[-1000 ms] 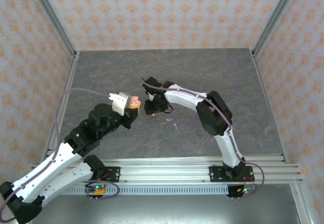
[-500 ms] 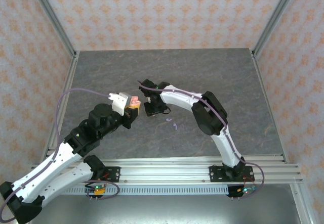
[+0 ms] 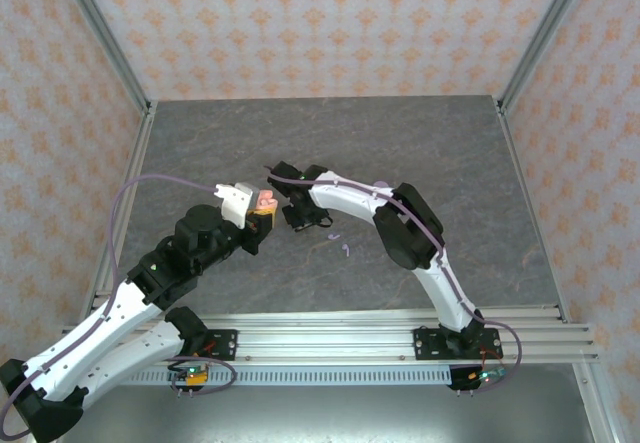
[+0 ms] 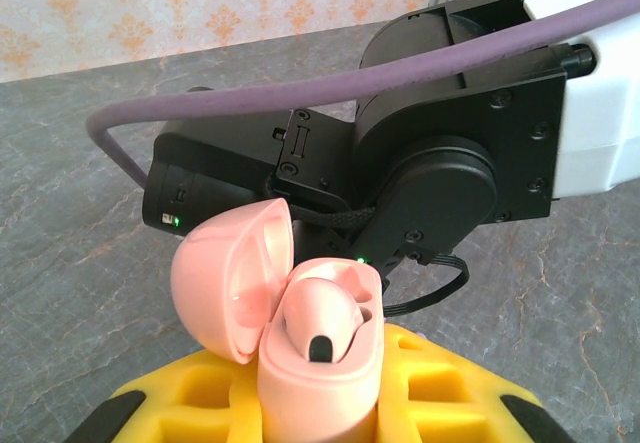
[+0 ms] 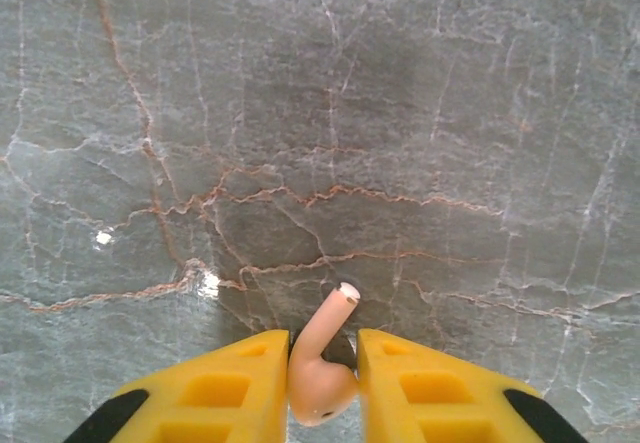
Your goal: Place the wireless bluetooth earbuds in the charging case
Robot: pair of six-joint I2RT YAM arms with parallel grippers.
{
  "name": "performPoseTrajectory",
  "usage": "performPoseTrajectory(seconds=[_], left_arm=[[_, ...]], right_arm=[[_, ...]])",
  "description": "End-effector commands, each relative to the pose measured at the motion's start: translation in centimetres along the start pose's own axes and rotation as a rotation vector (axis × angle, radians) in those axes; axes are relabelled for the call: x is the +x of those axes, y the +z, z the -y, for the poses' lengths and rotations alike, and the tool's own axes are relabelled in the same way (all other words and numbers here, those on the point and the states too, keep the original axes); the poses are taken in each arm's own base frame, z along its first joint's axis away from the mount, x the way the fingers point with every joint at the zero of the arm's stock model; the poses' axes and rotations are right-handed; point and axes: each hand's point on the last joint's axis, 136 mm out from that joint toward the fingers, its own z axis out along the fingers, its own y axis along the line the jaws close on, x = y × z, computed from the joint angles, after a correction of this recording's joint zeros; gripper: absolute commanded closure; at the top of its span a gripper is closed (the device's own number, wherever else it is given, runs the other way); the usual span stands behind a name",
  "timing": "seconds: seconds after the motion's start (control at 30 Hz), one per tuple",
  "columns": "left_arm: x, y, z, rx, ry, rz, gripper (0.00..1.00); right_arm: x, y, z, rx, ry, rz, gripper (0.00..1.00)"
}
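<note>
Two claws, both loaded. Left claw (image 4: 320,408) is clamped on the pink charging case (image 4: 322,373). Its lid (image 4: 230,283) is flipped open to the claw's left, with one pink earbud (image 4: 318,315) seated in the cradle. Right claw (image 5: 323,388) pinches the second pink earbud (image 5: 322,368) between its yellow pads (image 5: 225,393), stem pointing out past the tips over the grey surface (image 5: 450,113). Two lilac specks (image 3: 346,250), probably earbuds, lie near the right claw on its base side.

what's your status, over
Left claw shut on open pink case, one earbud seated. Right claw shut on second pink earbud. Lilac earbuds loose on table.
</note>
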Motion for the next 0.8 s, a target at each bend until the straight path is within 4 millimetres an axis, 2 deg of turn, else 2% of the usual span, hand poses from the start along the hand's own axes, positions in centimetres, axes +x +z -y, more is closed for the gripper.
performPoseTrajectory(seconds=[0.0,0.13,0.27,0.53,0.63,0.77], left_arm=[[0.5,0.2,-0.3,-0.019,-0.006,-0.010,0.96],[0.5,0.4,-0.2,-0.013,-0.012,-0.011,0.96],[0.5,0.6,-0.1,-0.009,-0.016,-0.014,0.96],[0.4,0.8,0.1,-0.002,-0.018,-0.012,0.95],[0.4,0.9,0.2,0.001,-0.018,-0.014,0.96],[0.6,1.1,0.2,0.004,-0.019,-0.022,0.96]], right_arm=[[1.7,1.0,2.6,0.135,0.019,-0.062,0.79],[1.2,0.1,4.9,0.148,0.102,-0.033,0.79],[1.1,-0.8,8.1,0.162,0.189,-0.010,0.79],[2.8,-1.4,13.9,0.203,0.355,-0.010,0.79],[3.3,-1.2,14.8,0.204,0.390,-0.021,0.78],[3.4,-0.9,14.6,0.181,0.386,-0.030,0.74]])
